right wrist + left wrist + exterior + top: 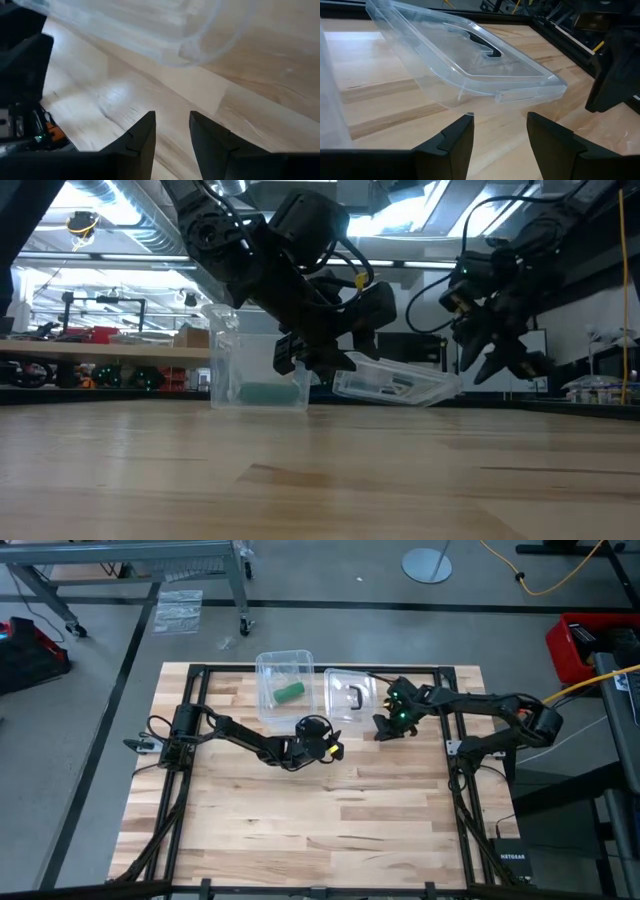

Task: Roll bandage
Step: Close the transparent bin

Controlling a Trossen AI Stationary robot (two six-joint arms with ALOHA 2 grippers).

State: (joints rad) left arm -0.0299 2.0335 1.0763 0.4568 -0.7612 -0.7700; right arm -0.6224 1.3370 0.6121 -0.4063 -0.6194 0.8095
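Note:
The bandage [290,692] is a stubby green roll lying on the floor of a clear plastic box [268,668] at the table's far middle; in the low view the bandage [265,392] shows dimly through the box wall. My left gripper [333,740] [500,130] stands open just near of the box and of its clear lid [470,55], with nothing between the fingers. My right gripper [383,728] [172,130] hovers by the lid's right edge, pointing down at bare wood, its fingers a narrow gap apart with nothing between them.
The clear lid [350,695] with a black handle [356,697] lies tilted on the table right of the box, between the two grippers. A black frame [300,668] borders the table. Bare wood [320,820] fills the near half.

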